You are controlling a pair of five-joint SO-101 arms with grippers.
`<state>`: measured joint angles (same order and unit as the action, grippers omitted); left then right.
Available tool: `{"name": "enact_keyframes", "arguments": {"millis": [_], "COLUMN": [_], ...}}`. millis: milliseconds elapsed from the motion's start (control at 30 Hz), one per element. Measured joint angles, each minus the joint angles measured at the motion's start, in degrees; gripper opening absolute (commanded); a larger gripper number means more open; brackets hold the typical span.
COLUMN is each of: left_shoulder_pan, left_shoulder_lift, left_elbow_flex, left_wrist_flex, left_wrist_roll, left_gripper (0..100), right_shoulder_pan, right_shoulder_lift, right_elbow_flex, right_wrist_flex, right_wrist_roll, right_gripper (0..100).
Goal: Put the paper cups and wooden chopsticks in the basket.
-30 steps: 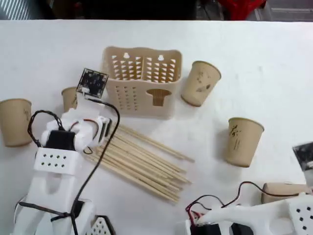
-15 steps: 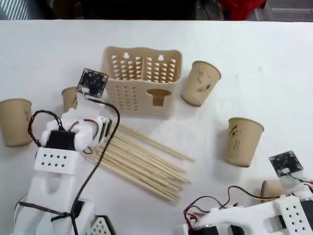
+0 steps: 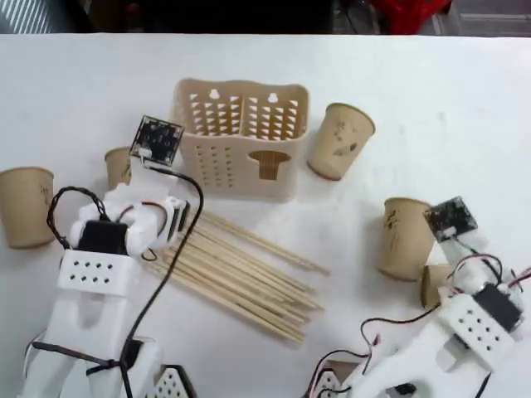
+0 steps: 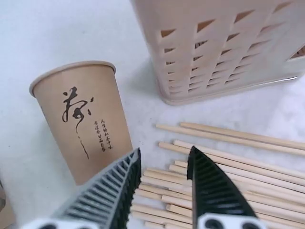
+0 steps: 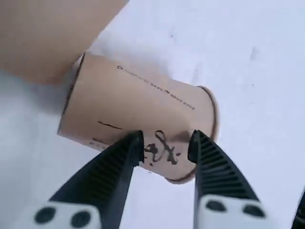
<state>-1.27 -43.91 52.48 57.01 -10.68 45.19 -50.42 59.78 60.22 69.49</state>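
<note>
The wooden chopsticks point(image 4: 228, 162) lie in a loose bundle on the white desk point(image 3: 431, 83), their near ends directly under my left end effector point(image 4: 164, 160). Its jaws stand partly open and hold nothing. Just beside its grey finger an upright paper cup point(image 4: 83, 126) stands on the desk. Ahead of the fingertips rises the perforated basket point(image 4: 224, 47), close to the near ends of the sticks.

My right end effector point(image 5: 167, 143) hangs over a fallen paper cup point(image 5: 138, 112) that lies on its side. The jaws are parted a little, narrower than the cup, with the tips in front of its wall near the rim. I cannot tell whether they touch it, and they grip nothing. Just beyond the fallen one stands a second upright cup point(image 3: 404, 236).

A third cup point(image 3: 340, 141) sits beside the basket, well apart from both end effectors. A fourth cup point(image 3: 26, 206) stands out past the left arm.
</note>
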Motion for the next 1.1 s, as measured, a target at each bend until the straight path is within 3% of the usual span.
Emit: {"name": "enact_keyframes", "arguments": {"millis": [267, 400, 533, 700, 1100], "left_shoulder_pan": [0.0, -0.6, -1.1, -1.1, -1.1], "left_shoulder_lift": [0.0, 0.0, 0.0, 0.0, 0.0], "left_elbow_flex": [0.0, 0.0, 0.0, 0.0, 0.4], "left_wrist_flex": [0.0, 0.0, 0.0, 0.0, 0.0], "left_wrist_roll": [0.0, 0.0, 0.0, 0.0, 0.0], "left_gripper": [17, 17, 17, 17, 17], "right_shoulder_pan": [0.7, 5.8, 10.8, 14.2, 16.2], "right_shoulder_lift": [6.2, 21.1, 41.1, 62.9, 68.3], "right_elbow_flex": [-24.4, -38.4, -52.8, -68.8, -70.9], "right_wrist_flex": [17.7, 20.7, 27.2, 36.5, 37.7], "right_wrist_roll": [-3.3, -8.1, -12.9, -14.6, -14.9], "right_gripper": [17.3, 17.6, 25.9, 27.9, 27.9]}}
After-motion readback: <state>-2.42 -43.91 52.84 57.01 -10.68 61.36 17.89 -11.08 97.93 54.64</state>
